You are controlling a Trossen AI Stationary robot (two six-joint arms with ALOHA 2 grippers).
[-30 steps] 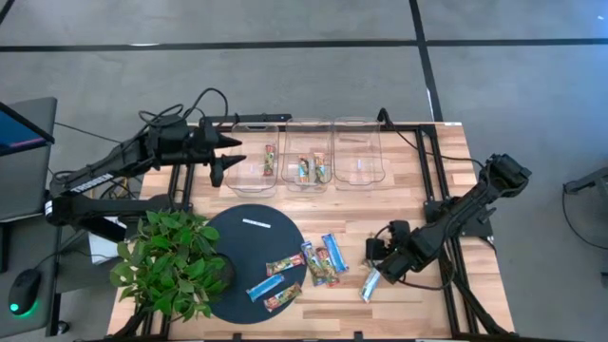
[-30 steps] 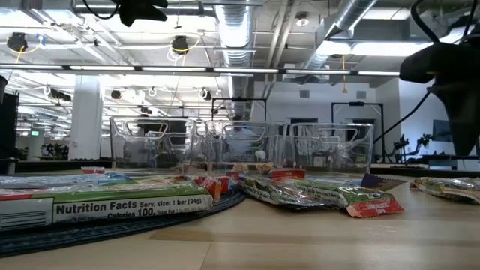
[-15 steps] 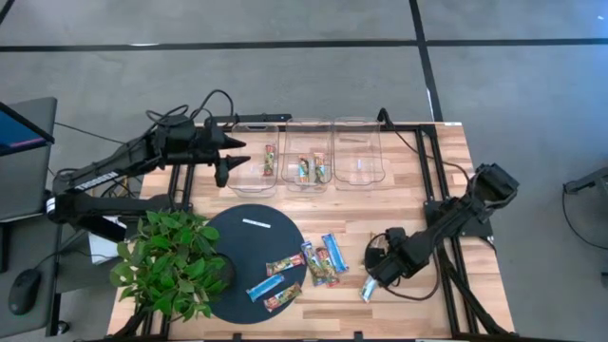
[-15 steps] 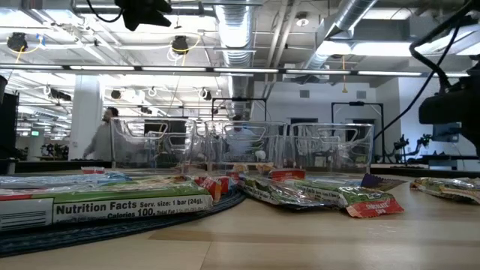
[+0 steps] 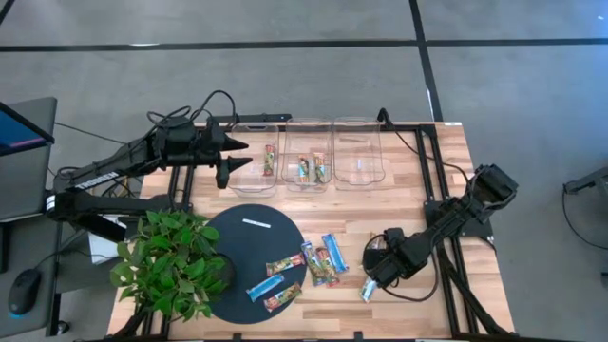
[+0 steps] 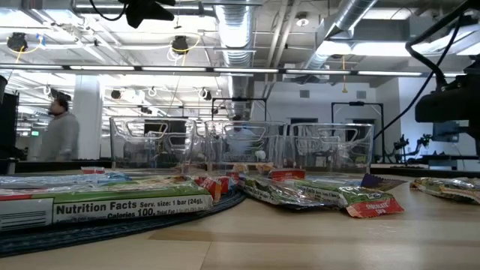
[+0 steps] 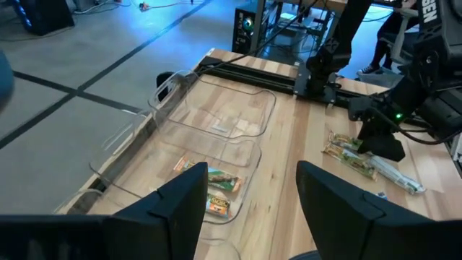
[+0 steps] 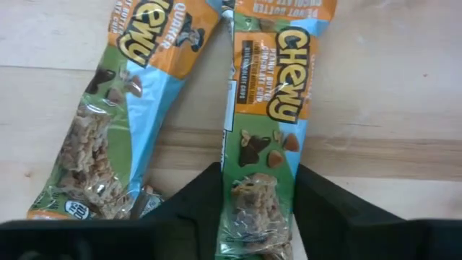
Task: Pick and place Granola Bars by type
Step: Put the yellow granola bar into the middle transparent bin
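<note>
Several granola bars lie on and beside a round dark mat. Two more lie side by side near the table's right edge, one between the fingers of my right gripper, the other just beside it. My right gripper points down and is shut on its bar. My left gripper hovers open above the left clear bin, touching nothing; in its wrist view its fingers stand wide apart. Bars lie in the left bin and the middle bin. My right gripper has the orange, green and pale blue bar by its two long edges, near one end, between its two fingers. The fingers come from above, pointing down, and stand across the bar. The bar lies flat on the wooden table.
Three clear bins stand in a row at the far side, the right one. A potted green plant stands at the near left. A thin white strip lies on the mat. Black frame rails run along the table's right side.
My right gripper has sunk straight down onto the bar near the right edge, turning a little as it went. Both bars there lie where they were. In the room behind, a person has walked leftward.
</note>
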